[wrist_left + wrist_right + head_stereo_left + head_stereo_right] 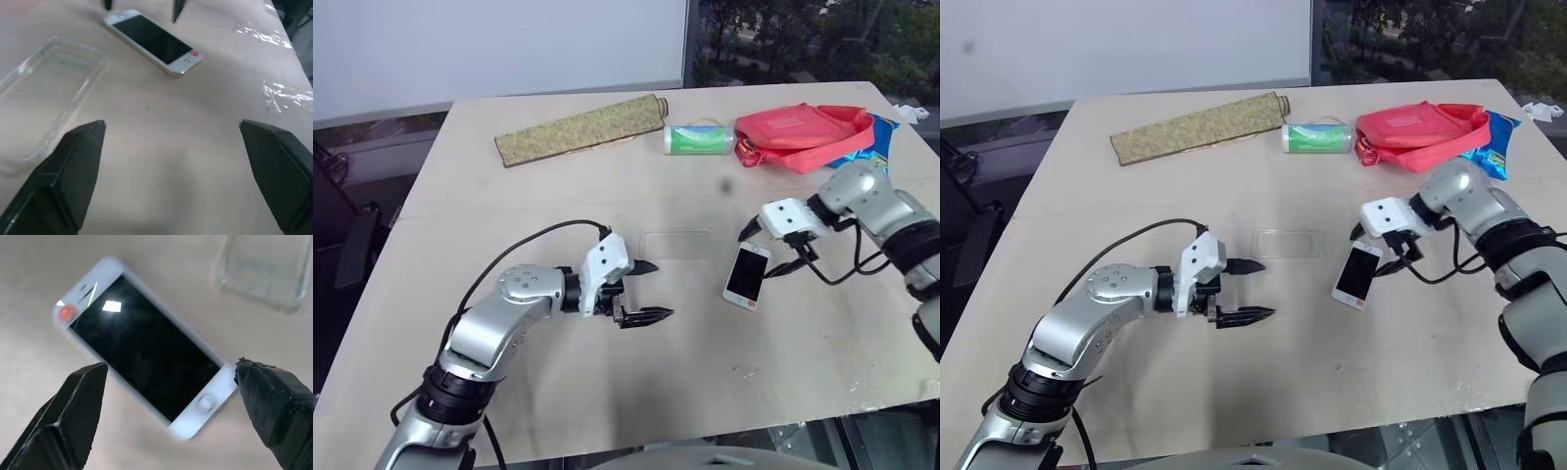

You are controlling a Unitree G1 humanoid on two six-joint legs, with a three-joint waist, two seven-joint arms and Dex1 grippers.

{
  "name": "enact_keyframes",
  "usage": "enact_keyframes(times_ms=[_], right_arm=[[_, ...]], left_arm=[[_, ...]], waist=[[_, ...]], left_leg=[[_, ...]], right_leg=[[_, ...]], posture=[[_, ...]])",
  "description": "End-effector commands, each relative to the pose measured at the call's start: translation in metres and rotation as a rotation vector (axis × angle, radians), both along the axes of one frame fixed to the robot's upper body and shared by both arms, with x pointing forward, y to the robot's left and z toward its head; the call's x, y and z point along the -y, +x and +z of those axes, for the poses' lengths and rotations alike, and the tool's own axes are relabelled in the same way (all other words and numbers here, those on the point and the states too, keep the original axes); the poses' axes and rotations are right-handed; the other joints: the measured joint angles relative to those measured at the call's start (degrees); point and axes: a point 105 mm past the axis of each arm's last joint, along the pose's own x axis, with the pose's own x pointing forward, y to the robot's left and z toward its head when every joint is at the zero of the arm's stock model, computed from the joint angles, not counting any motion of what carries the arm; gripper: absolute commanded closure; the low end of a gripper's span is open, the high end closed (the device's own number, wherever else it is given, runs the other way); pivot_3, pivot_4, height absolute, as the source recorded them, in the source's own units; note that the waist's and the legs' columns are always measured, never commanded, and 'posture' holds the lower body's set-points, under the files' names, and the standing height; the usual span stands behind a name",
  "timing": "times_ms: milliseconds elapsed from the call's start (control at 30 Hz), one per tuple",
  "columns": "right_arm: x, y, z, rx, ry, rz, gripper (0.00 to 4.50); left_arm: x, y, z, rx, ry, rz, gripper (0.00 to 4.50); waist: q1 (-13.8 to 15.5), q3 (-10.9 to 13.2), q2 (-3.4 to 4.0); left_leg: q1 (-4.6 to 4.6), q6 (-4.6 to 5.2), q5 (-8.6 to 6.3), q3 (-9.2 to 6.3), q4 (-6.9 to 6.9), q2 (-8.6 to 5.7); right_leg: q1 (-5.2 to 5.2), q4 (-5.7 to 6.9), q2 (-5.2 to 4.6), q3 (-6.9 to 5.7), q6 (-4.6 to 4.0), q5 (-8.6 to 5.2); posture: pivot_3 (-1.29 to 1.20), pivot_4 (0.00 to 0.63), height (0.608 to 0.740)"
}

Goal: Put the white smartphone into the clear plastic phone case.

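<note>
soft even daylight, glare on the white smartphone (142,364), blurred edges

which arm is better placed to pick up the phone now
Right. Its open pincer hangs directly over the white smartphone, fingers straddling it. The left pincer, also open, sits farther off, nearer the clear case.

Red pouch (803,132) — green-labelled bottle (698,139)

The white smartphone (146,367) has a glossy glass face between the right end effector (168,377) fingers. Beyond it, the clear plastic phone case (46,93) looks smooth and transparent. The worktop (607,392) is matt, pale board; the fingers (73,166) are textured black.
</note>
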Motion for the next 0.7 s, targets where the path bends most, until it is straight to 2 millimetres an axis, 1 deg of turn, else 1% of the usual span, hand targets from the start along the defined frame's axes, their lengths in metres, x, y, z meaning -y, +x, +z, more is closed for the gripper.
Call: enact_keyframes(times_ms=[33,133,200,300,433,533,633,700], right_arm=[[0.001,-0.004,-0.003,-0.083,-0.082,0.043,0.07],[0.004,0.002,-0.011,-0.137,-0.108,-0.030,0.07],[0.019,0.005,-0.018,-0.151,-0.183,-0.076,0.07],[0.040,0.005,-0.019,-0.156,-0.261,-0.121,0.07],[0.057,-0.004,-0.020,-0.176,-0.292,-0.126,0.07],[0.062,-0.014,-0.022,-0.196,-0.293,-0.099,0.07],[0.057,-0.027,-0.021,-0.229,-0.224,-0.082,0.07],[0.054,-0.021,-0.015,-0.200,-0.183,-0.095,0.07]], left_arm=[[0.002,0.001,0.007,0.030,-0.021,-0.010,0.00],[0.003,0.002,0.007,0.038,-0.024,-0.005,0.00],[0.004,0.002,0.007,0.045,-0.026,-0.005,0.00],[0.004,0.002,0.008,0.054,-0.034,0.002,0.00],[0.004,0.001,0.007,0.050,-0.043,0.011,0.00],[0.005,0.000,0.007,0.049,-0.045,0.011,0.00],[0.006,0.002,0.007,0.047,-0.049,0.003,0.00],[0.006,0.003,0.007,0.048,-0.046,-0.008,0.00]], waist=[[0.2,0.0,0.01],[0.1,0.0,0.02],[0.1,0.0,0.02],[0.3,0.0,-0.01],[0.2,0.0,0.03],[0.6,0.0,0.03],[0.8,0.0,0.03],[0.6,0.0,0.03]], left_leg=[[-0.02,-0.01,0.00,-0.03,0.00,0.00],[-0.06,0.00,0.00,-0.01,0.00,-0.08],[-0.04,0.00,0.00,0.02,0.00,-0.09],[-0.01,-0.02,0.01,-0.02,0.00,-0.09],[-0.02,-0.02,0.00,-0.05,-0.01,-0.14],[-0.05,-0.02,0.00,-0.16,-0.02,-0.17],[-0.13,-0.03,0.00,-0.34,-0.04,-0.22],[-0.18,-0.02,0.00,-0.38,-0.05,-0.25]], right_leg=[[-0.03,0.03,-0.01,-0.03,0.00,0.00],[-0.04,0.01,-0.10,-0.01,0.00,0.01],[-0.04,0.01,-0.11,0.01,0.00,0.01],[-0.02,0.04,-0.11,-0.03,-0.01,0.01],[-0.01,0.04,-0.20,-0.04,-0.01,0.01],[-0.01,0.04,-0.26,-0.09,-0.01,0.01],[-0.01,0.00,-0.34,-0.18,-0.01,0.00],[-0.03,-0.01,-0.38,-0.23,-0.01,0.00]], posture=[[0.00,0.150,0.740],[0.00,0.150,0.740],[0.00,0.150,0.740],[0.00,0.150,0.740],[0.00,0.150,0.740],[0.00,0.150,0.740],[0.00,0.150,0.740],[0.00,0.150,0.740]])
